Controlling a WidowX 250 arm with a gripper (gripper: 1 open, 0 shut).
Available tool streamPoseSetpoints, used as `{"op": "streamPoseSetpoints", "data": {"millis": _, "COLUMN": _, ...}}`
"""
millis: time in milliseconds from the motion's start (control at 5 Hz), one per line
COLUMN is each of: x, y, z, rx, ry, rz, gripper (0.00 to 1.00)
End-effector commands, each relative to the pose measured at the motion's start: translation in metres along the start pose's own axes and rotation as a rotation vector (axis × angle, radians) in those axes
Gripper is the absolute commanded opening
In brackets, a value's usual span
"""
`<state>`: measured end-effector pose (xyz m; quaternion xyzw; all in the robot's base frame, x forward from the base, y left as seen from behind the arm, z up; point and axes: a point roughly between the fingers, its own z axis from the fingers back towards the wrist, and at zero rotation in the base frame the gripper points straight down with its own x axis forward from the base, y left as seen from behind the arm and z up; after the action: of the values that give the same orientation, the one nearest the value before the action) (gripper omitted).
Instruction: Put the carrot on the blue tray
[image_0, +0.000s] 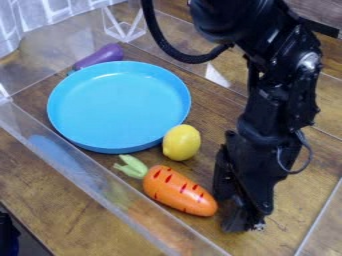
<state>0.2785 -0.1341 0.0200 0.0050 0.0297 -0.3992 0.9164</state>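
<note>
The orange carrot (179, 191) lies on the wooden floor of a clear bin, its green top (131, 166) pointing up-left towards the blue tray (118, 104). The tray is a big round plate at the left, with nothing on it. My black gripper (241, 208) points straight down at the carrot's narrow right end, low over the wood. Its near finger (226, 192) sits right against that end. The dark fingers blend together, so I cannot make out their gap or whether they hold the carrot.
A yellow lemon (182, 142) rests between the tray's rim and the carrot. A purple eggplant (96, 56) lies behind the tray. Clear plastic walls (80, 175) enclose the area, with the front wall close to the carrot.
</note>
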Motion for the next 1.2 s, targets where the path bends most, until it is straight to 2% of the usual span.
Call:
{"op": "streamPoseSetpoints", "data": {"millis": 0, "x": 0.004, "y": 0.002, "z": 0.008, "rx": 0.013, "ry": -0.033, "rz": 0.047, "gripper": 0.0}}
{"op": "streamPoseSetpoints", "data": {"millis": 400, "x": 0.005, "y": -0.004, "z": 0.029, "rx": 0.021, "ry": -0.039, "rz": 0.094, "gripper": 0.0}}
{"op": "streamPoseSetpoints", "data": {"millis": 800, "x": 0.005, "y": 0.002, "z": 0.034, "rx": 0.035, "ry": -0.045, "rz": 0.042, "gripper": 0.0}}
{"op": "streamPoseSetpoints", "data": {"millis": 1000, "x": 0.014, "y": 0.002, "z": 0.031, "rx": 0.035, "ry": -0.044, "rz": 0.055, "gripper": 1.0}}
